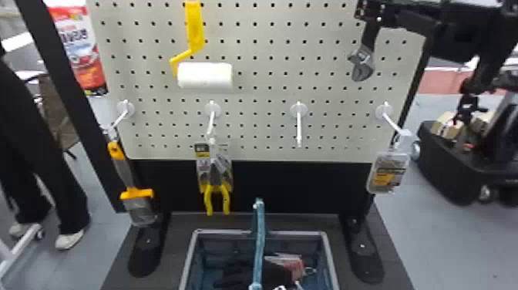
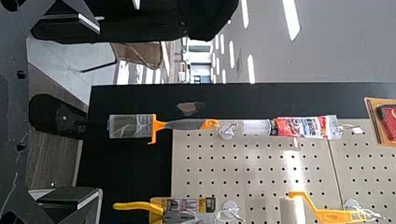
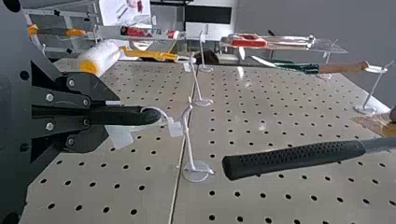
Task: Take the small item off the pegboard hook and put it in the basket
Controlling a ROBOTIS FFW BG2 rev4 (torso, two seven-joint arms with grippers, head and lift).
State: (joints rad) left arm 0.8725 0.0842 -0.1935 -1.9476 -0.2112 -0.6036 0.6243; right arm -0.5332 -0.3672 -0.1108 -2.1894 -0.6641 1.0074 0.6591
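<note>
While the left end effector point(image 2: 98, 112) is standing open, the right end effector point(image 1: 372, 25) is gripping an adjustable wrench point(image 1: 361, 67), head down, before the pegboard point(image 1: 266, 90)

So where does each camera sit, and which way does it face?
Head view: on the head, facing forward and down at pegboard and basket; right arm shows.
Left wrist view: on left wrist, facing the brush; left claw shows, open.
Right wrist view: on right wrist, facing obliquely across pegboard; right claw shows.
Head and left wrist views share pliers.
</note>
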